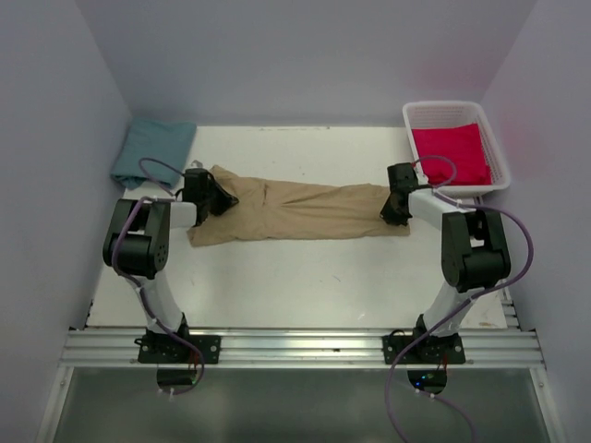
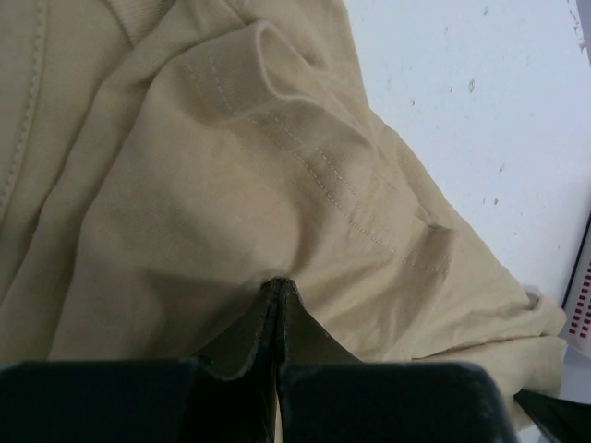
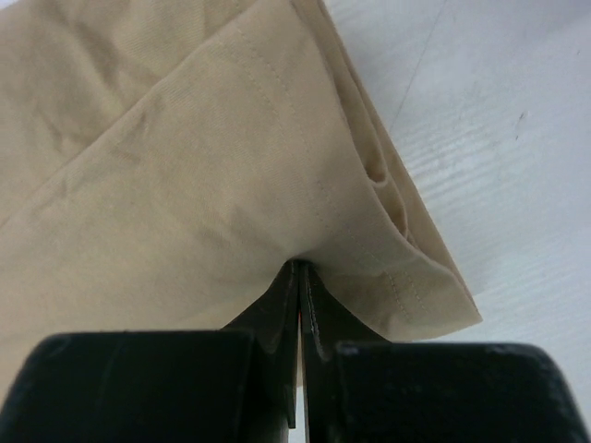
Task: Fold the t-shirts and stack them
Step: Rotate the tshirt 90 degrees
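The tan t-shirt [image 1: 300,210] lies stretched across the middle of the table, folded lengthways into a long band. My left gripper [image 1: 220,200] is shut on its left end; the left wrist view shows the jaws pinched on tan cloth [image 2: 231,203]. My right gripper [image 1: 391,205] is shut on its right end, near the hem [image 3: 277,166]. The teal-blue t-shirt [image 1: 154,150] lies folded at the far left corner. The red-pink t-shirt [image 1: 451,152] lies in the white basket [image 1: 499,157] at the far right.
White walls close in the table on the left, back and right. The metal rail [image 1: 295,346] with both arm bases runs along the near edge. Cables loop beside each arm.
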`<state>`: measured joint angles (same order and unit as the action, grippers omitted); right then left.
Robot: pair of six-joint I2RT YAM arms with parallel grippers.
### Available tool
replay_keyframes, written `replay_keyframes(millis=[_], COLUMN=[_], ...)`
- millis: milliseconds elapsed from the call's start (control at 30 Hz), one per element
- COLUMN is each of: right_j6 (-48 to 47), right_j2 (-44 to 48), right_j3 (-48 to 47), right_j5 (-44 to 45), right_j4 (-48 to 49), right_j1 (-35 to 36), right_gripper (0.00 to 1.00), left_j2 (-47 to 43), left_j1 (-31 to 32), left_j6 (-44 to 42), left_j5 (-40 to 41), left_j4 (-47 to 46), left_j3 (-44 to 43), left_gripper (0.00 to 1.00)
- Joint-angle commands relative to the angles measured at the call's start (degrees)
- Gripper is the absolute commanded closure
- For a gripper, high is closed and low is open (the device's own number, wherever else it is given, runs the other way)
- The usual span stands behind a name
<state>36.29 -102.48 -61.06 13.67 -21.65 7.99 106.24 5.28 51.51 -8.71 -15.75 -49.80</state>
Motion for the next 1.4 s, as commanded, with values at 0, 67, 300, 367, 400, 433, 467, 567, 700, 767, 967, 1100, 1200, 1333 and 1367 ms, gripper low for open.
replay_keyframes(millis=[0,67,300,367,400,433,467,567,700,767,967,1100,1200,1333,1367], right_j6=[-1.6,-1.4,1.4,2.4,3.9,4.7,6.7,10.6,15.4,17.7,22.3,23.6,23.8,23.9,23.8], right_j2=[-0.3,1.7,5.8,6.5,7.2,7.6,7.8,8.7,8.9,8.3,5.2,3.1,1.2,-1.5,-1.9], right_j3=[6.6,8.0,13.9,16.5,17.7,18.9,21.0,24.7,27.5,28.1,25.0,20.9,16.9,11.2,10.3], right_j5=[-3.2,-4.0,-11.2,-13.2,-13.5,-15.3,-16.6,-18.5,-19.6,-19.8,-21.3,-21.6,-21.6,-21.2,-20.9], right_j4=[-11.0,-11.7,-10.5,-9.8,-8.3,-7.5,-6.0,-4.0,-2.4,-2.0,-1.8,-3.7,-4.8,-5.9,-7.0], right_j1=[2.5,5.4,14.1,16.4,18.7,20.0,21.6,28.5,39.2,42.1,53.7,61.1,65.0,68.7,69.3], right_gripper=[1.0,1.0,1.0,1.0,1.0,1.0,1.0,1.0,1.0,1.0,1.0,1.0,1.0,1.0,1.0], left_j2=[4.7,7.4,19.1,23.1,24.5,26.9,28.0,31.0,35.4,37.3,45.5,49.8,52.6,55.4,56.0], left_j1=[-2.8,-3.1,-3.1,-3.0,-2.9,-2.8,-2.7,-2.6,-2.6,-2.6,-1.9,-1.2,-0.6,0.4,0.5], left_j6=[-0.6,-0.1,0.9,1.1,1.2,1.3,1.5,2.6,4.0,6.0,10.5,15.5,18.5,20.9,22.0], left_j5=[-0.6,-2.9,-13.8,-18.4,-19.8,-22.1,-23.4,-26.3,-30.0,-33.0,-39.0,-40.9,-42.5,-44.0,-44.2], left_j4=[3.4,3.4,5.1,4.4,4.8,4.6,4.0,2.0,-0.7,-2.6,-5.8,-10.4,-13.0,-14.0,-14.4], left_j3=[-4.8,-7.9,-21.5,-25.4,-27.0,-29.3,-30.3,-33.6,-38.6,-42.0,-52.6,-56.6,-61.2,-67.8,-68.8], left_gripper=[1.0,1.0,1.0,1.0,1.0,1.0,1.0,1.0,1.0,1.0,1.0,1.0,1.0,1.0,1.0])
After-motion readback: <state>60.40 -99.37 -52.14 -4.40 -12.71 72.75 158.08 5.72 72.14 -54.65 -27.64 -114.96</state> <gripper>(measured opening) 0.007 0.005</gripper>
